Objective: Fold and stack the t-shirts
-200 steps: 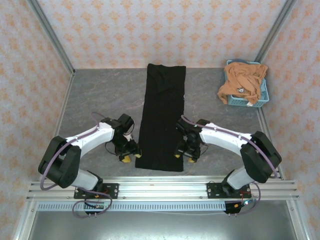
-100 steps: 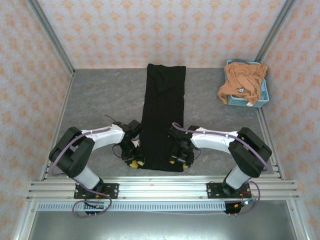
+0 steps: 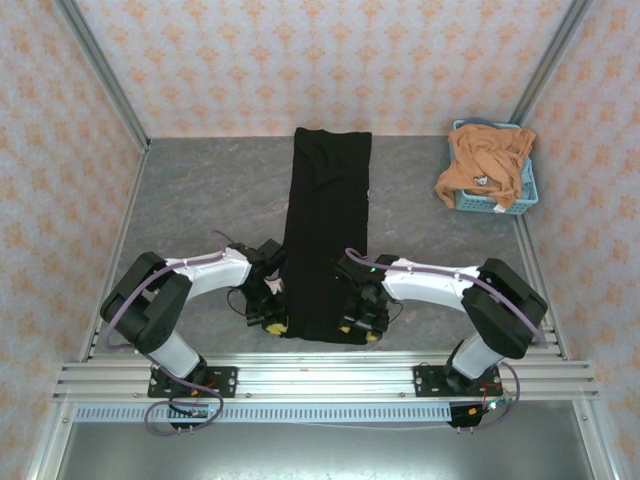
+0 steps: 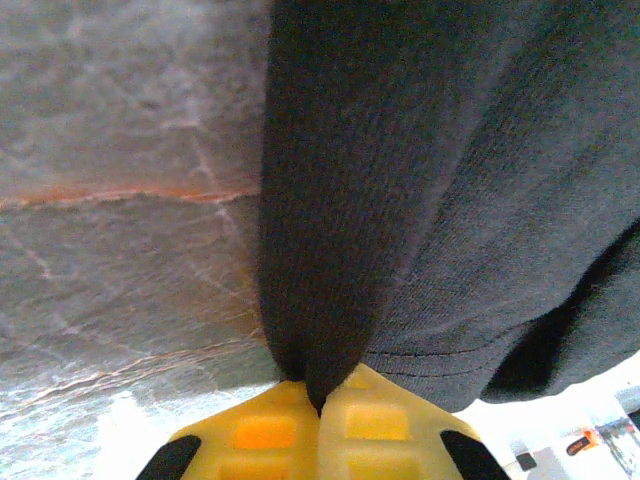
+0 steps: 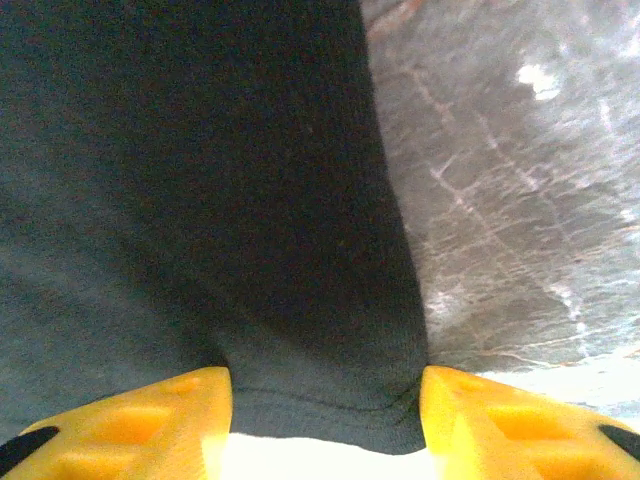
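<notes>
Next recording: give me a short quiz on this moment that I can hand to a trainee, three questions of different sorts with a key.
1. True or false: the left gripper is pinched shut on the black t-shirt.
2. Where is the orange t-shirt? A: folded flat on the table. B: heaped in the blue basket. C: under the black one.
3. Fill in: the right gripper is ___, with black cloth between its fingers.

Key: 1 true; 2 B; 3 open.
</notes>
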{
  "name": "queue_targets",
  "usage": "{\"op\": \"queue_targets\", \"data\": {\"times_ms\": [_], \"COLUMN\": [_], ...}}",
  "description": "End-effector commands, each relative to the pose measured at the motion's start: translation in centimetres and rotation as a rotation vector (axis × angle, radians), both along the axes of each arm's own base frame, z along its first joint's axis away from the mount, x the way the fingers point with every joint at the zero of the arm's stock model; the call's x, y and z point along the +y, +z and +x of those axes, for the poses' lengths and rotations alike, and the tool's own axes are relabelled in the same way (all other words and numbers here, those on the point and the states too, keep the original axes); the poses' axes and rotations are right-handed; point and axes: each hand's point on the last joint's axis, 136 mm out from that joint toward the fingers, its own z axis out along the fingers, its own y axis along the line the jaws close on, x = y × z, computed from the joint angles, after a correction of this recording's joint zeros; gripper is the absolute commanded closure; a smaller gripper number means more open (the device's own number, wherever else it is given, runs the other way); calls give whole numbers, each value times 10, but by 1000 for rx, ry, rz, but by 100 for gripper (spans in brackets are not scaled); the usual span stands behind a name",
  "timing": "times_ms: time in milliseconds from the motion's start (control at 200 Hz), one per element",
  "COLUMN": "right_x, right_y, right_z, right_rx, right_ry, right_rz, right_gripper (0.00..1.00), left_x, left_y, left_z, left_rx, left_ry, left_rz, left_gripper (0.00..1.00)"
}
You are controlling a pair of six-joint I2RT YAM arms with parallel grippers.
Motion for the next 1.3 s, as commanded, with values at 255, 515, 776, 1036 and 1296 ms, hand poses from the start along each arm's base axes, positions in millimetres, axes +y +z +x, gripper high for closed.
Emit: {"op": "queue_targets", "data": {"times_ms": [255, 515, 776, 1036, 1296], "right_x": [-16, -27, -41, -47, -40], "right_y": [3, 34, 85, 116, 116], "right_z": [5, -7, 32, 121, 213], "right_rx": [-43, -34, -146, -231, -293], "right_ry": [3, 55, 34, -52, -90], "right_rz": [-108, -90, -104, -34, 13], "right_gripper": [85, 100, 100, 100, 100], "left_x": [-1, -10, -28, -42, -10], "left_y": [9, 35, 92, 126, 131], "left_z": [-20, -27, 38, 125, 206], "left_rx": [22, -41, -352, -527, -564], "left_ry": [-97, -128, 34, 197, 381], "left_rz": [-48, -109, -143, -68, 59], "left_gripper": [100, 100, 100, 100, 100]}}
